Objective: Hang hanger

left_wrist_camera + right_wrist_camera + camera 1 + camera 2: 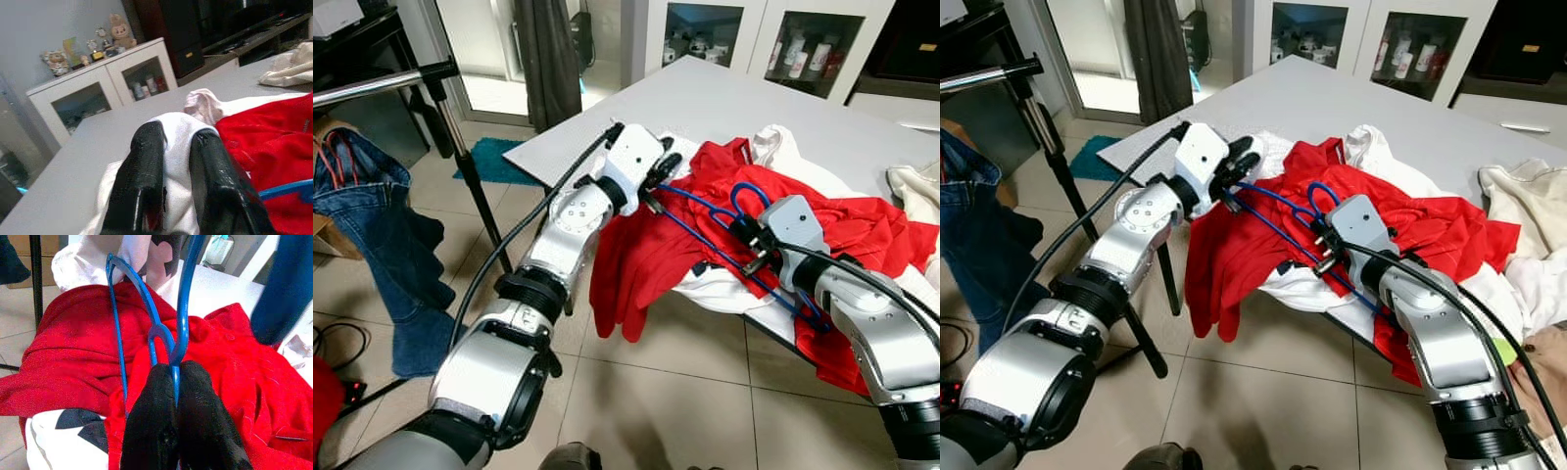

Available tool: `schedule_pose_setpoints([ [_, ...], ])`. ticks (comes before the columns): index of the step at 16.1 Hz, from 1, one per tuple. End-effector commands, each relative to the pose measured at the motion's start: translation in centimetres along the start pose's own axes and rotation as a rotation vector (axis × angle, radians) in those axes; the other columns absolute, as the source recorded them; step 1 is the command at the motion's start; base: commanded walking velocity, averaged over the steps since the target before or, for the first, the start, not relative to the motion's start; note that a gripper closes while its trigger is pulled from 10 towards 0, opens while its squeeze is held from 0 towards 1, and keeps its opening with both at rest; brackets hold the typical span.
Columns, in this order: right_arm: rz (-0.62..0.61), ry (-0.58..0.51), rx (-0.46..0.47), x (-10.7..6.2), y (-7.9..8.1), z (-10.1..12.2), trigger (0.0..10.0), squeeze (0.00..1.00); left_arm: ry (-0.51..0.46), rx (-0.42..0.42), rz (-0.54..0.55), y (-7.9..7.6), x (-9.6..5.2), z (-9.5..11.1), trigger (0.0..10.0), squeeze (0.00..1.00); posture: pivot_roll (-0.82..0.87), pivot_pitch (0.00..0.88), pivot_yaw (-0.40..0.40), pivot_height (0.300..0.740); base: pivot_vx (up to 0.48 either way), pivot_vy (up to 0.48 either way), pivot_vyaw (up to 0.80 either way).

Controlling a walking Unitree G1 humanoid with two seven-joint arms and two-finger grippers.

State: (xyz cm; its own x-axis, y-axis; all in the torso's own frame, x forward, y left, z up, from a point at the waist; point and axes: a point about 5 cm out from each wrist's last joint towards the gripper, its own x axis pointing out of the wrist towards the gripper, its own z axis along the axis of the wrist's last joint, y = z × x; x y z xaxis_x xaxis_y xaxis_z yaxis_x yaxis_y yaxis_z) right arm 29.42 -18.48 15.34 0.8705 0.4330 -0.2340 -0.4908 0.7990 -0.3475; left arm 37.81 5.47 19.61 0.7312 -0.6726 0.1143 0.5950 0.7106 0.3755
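A blue wire hanger lies across a red shirt that drapes over the near edge of the grey table. My right gripper is shut on the hanger just below its hook; the right wrist view shows the blue wire pinched between the fingertips. My left gripper sits at the hanger's left end, over the shirt's edge. Its fingers stand slightly apart, with a white garment held between them. A metal rack pole runs across the upper left.
Blue jeans hang from the rack on the left, beside its black stand. More white and beige clothes lie on the table's right side. A white glass-door cabinet stands behind. Tiled floor lies below.
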Motion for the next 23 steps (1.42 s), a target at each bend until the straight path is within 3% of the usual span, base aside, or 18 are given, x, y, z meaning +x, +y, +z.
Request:
schedule_pose_setpoints([
  [1,-0.033,0.038,0.01,-0.1,-0.7,-0.6,10.0,0.0,-0.038,0.031,0.015,0.4,0.3,0.9,10.0,0.0,0.03,0.0,0.046,0.74,0.0,0.0,0.0],
  [4,-0.046,0.05,0.011,0.0,-0.8,-0.7,10.0,0.0,-0.129,0.107,0.101,1.5,0.0,2.3,10.0,0.0,0.03,0.0,0.045,0.74,0.0,0.0,0.0],
  [5,-0.052,0.055,0.013,0.0,-0.8,-0.8,10.0,0.0,-0.139,0.079,0.118,2.0,-0.2,2.4,10.0,0.91,0.04,0.0,0.046,0.74,0.0,0.0,0.0],
  [6,-0.054,0.057,0.015,0.0,-0.8,-0.8,10.0,0.0,-0.14,0.056,0.104,2.0,-0.4,2.3,10.0,1.0,0.04,0.0,0.046,0.74,0.0,0.0,0.0],
  [8,-0.056,0.058,0.016,0.1,-0.8,-0.9,10.0,0.0,-0.131,0.027,0.108,2.0,-0.5,1.9,10.0,1.0,0.04,0.0,0.048,0.74,0.0,0.0,0.0],
  [9,-0.06,0.06,0.018,0.1,-0.8,-0.9,10.0,0.0,-0.144,-0.029,0.148,2.5,-0.5,2.0,10.0,0.65,0.04,0.0,0.048,0.74,0.0,0.0,0.0],
  [10,-0.065,0.064,0.021,0.1,-0.9,-1.0,10.0,0.0,-0.175,-0.091,0.197,3.3,-0.7,2.4,10.0,0.0,0.04,0.0,0.049,0.74,0.0,0.0,0.0],
  [11,-0.066,0.065,0.022,0.1,-0.9,-1.0,10.0,0.0,-0.184,-0.106,0.211,3.5,-0.8,2.4,10.0,0.0,0.04,0.0,0.049,0.74,0.0,0.0,0.0],
  [12,-0.082,0.076,0.025,0.1,-1.0,-1.2,10.0,0.0,-0.208,-0.211,0.331,5.5,-1.8,2.3,10.0,0.0,0.04,0.0,0.049,0.74,0.0,0.0,0.0],
  [14,-0.117,0.097,0.033,0.1,-1.5,-1.5,10.0,0.0,-0.206,-0.305,0.468,7.7,-3.8,1.2,10.0,0.0,0.04,0.0,0.046,0.74,0.0,0.0,0.0],
  [17,-0.133,0.108,0.034,0.1,-1.8,-1.6,10.0,0.0,-0.2,-0.365,0.559,9.5,-5.9,0.1,10.0,0.0,0.05,0.0,0.038,0.74,0.0,0.0,0.0],
  [19,-0.131,0.109,0.031,0.2,-1.8,-1.6,10.0,0.0,-0.181,-0.36,0.56,9.7,-6.2,-0.2,10.0,0.0,0.05,0.0,0.038,0.74,0.0,0.0,0.0],
  [20,-0.141,0.11,0.028,0.3,-1.9,-1.6,10.0,0.0,-0.123,-0.326,0.538,9.3,-6.5,-1.1,10.0,0.0,0.05,0.0,0.037,0.74,0.0,0.0,0.0],
  [23,-0.237,0.074,0.059,0.1,-3.1,-1.0,10.0,0.0,0.104,-0.333,0.42,6.3,-7.7,-5.8,10.0,0.0,0.04,0.0,0.042,0.74,0.0,0.0,0.0],
])
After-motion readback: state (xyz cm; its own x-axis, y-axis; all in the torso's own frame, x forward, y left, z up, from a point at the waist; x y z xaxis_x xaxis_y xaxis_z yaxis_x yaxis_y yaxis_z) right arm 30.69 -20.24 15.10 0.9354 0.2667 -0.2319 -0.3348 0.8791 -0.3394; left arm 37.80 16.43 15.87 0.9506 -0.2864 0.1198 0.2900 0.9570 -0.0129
